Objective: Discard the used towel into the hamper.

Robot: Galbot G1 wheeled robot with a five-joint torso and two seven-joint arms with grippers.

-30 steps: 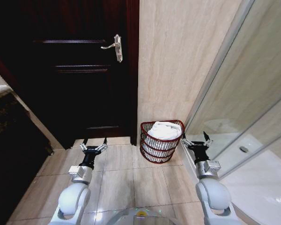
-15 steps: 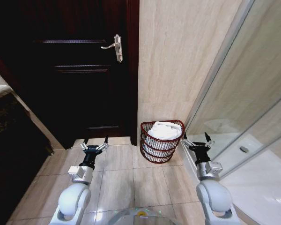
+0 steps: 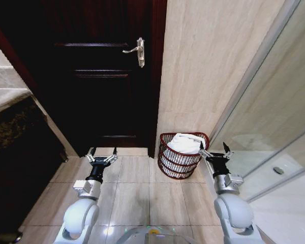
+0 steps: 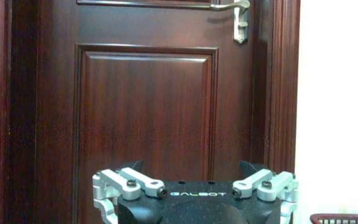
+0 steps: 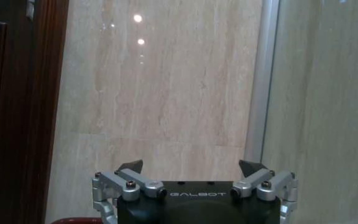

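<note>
White towel [image 3: 185, 143] fills the hamper [image 3: 180, 163] at one o'clock — left gripper [image 3: 101, 158] and right gripper [image 3: 215, 153] hover low, fingers spread, empty.

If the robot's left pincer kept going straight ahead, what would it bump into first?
Probably the dark wooden door. The open left pincer points squarely at its lower panel, with nothing visible in between, though how far off the door stands is hard to tell.

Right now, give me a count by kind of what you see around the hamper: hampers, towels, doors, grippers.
Hamper: 1
Towel, white, lying in the hamper: 1
Door, dark wood, shut: 1
Grippers: 2, left gripper and right gripper, both open and empty
Total: 5
</note>
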